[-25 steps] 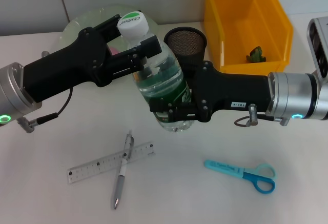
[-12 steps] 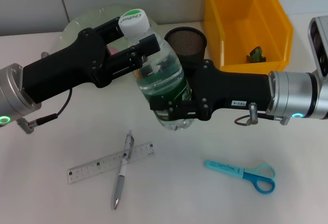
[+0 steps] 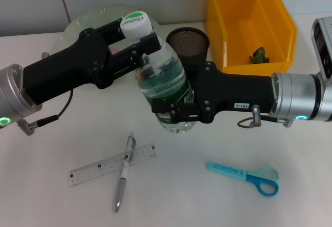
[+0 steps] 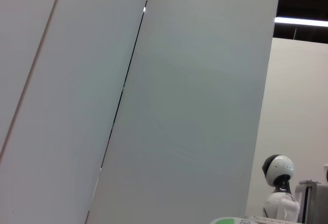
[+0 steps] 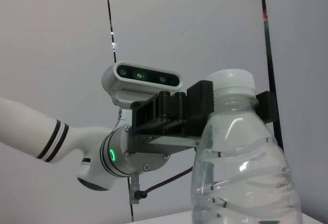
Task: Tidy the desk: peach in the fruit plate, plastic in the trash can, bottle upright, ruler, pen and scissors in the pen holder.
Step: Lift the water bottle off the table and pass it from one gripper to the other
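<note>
While the right arm holds it, the bottle [image 3: 165,89] stands up.
The left pincer [image 3: 139,43] is closing around its neck; the right pincer [image 3: 174,111] is closed around its lower part.

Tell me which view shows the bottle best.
The head view: the whole bottle shows upright, with the left gripper closing around its neck and the right gripper holding it low down. The right wrist view shows its upper half; the left wrist only the cap's edge.
</note>
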### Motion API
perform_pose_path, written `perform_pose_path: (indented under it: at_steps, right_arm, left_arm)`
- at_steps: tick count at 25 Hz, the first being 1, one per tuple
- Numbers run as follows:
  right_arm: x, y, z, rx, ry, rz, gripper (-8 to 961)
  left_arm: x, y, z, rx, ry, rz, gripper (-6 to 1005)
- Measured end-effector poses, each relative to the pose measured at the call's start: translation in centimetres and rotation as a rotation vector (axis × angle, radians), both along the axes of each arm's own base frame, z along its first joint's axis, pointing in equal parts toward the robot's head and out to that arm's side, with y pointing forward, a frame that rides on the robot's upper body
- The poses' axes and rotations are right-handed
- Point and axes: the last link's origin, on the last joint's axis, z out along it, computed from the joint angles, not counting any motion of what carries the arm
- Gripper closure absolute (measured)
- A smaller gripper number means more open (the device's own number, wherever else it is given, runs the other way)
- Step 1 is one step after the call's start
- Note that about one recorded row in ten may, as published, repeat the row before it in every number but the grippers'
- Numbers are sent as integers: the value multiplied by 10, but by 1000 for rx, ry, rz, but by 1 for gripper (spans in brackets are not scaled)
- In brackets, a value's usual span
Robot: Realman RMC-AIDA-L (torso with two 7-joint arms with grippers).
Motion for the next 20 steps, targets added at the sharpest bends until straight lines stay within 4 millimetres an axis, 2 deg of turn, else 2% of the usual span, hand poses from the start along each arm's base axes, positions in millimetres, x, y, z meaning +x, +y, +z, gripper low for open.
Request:
perform_pose_path:
  at_steps: [2,7,11,20]
  right_arm:
    - [0,0,0,0,0,1,184]
    - [0,-1,0,0,1,2,184]
    - [0,-1,0,0,1,3,184]
    - [-2,-2,0,-22,7,10,183]
  left_arm:
    - [0,0,0,-1,0,0,459]
    - [0,1,0,-6,0,5,478]
    - [0,1,0,-6,1,8,556]
    - [-1,2,1,-9,-2,18,556]
